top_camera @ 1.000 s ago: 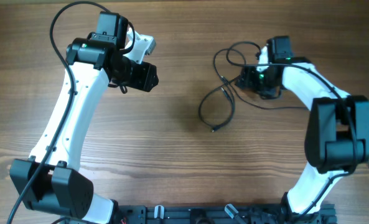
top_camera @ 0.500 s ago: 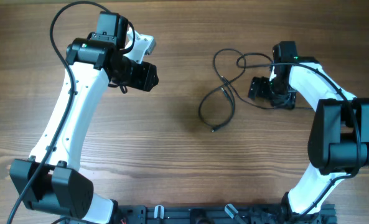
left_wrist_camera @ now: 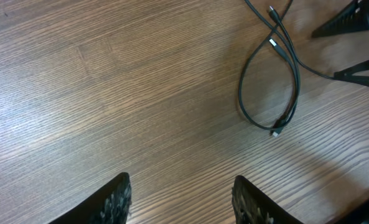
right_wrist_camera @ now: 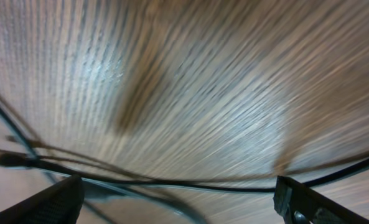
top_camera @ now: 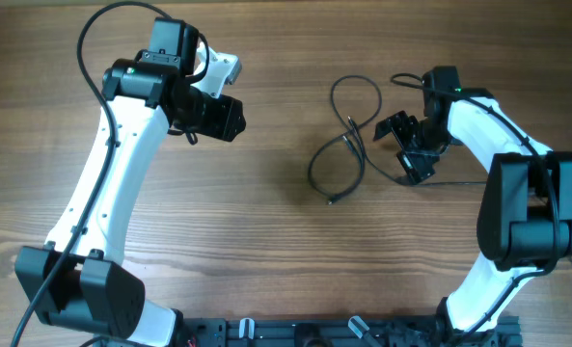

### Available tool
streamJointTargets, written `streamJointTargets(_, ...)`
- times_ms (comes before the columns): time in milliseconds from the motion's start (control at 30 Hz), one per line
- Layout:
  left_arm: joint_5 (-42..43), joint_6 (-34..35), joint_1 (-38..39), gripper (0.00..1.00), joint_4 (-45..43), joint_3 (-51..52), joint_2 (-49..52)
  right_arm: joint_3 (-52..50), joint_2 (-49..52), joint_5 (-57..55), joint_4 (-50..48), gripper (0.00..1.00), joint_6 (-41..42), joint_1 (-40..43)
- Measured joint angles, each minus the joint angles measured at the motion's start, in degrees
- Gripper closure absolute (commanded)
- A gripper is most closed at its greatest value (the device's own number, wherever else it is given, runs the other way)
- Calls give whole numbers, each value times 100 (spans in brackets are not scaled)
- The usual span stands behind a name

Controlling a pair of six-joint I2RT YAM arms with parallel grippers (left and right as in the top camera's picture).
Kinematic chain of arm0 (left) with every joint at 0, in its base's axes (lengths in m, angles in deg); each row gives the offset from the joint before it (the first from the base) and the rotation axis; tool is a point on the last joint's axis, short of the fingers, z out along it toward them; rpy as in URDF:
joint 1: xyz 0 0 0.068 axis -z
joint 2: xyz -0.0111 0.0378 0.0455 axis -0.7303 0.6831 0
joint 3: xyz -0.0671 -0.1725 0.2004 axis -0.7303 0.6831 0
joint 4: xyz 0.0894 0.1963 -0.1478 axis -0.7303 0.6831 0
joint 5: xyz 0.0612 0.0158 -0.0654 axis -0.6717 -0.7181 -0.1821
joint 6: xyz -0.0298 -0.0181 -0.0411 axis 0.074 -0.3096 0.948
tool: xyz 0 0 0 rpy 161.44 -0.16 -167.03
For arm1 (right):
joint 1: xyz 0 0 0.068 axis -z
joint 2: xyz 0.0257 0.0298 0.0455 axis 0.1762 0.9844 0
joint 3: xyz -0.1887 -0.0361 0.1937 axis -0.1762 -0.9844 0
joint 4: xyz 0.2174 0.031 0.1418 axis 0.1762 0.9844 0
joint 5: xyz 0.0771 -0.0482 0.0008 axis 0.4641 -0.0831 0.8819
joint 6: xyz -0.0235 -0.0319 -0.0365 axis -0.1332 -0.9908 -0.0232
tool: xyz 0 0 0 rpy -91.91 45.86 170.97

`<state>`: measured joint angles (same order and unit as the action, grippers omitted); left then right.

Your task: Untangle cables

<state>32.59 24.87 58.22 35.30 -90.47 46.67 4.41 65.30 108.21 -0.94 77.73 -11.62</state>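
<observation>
The cables are thin dark wires lying right of centre. One forms a long loop ending in a small plug. Another makes a rounder loop behind it. A strand runs on under my right gripper, which is wide open and low over the table. In the right wrist view a wire crosses between the spread fingers of that gripper, untouched by them. My left gripper is open and empty, well left of the cables. The left wrist view shows the left gripper and the long loop.
The wooden table fills the overhead view. The right gripper's fingers show at the top right of the left wrist view. A thick black arm cable arcs over the left arm. The arm bases stand at the near edge.
My right gripper has moved off the wires at the back, swung towards the near edge, and now stands wide open. The loose strand behind the round loop has shifted right. The left arm has not moved.
</observation>
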Motion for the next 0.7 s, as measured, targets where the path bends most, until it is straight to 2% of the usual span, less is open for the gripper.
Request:
streamJointTargets(200,4,0,0,46,-2,0,0,-2,0,289,299,0,1204,-9)
streamJointTargets(333,7,0,0,46,0,2,0,-2,0,291,708,5,1888,-22)
streamJointTargets(400,7,0,0,46,-2,2,0,-7,0,223,901,27,2253,-50)
streamJointTargets(433,7,0,0,46,0,0,0,-7,0,166,911,32,2341,-72)
streamJointTargets(600,26,0,0,46,-2,0,0,-33,0,-334,671,32,2719,-247)
streamJointTargets(700,28,0,0,46,0,0,0,-33,0,-640,481,46,2756,-284)
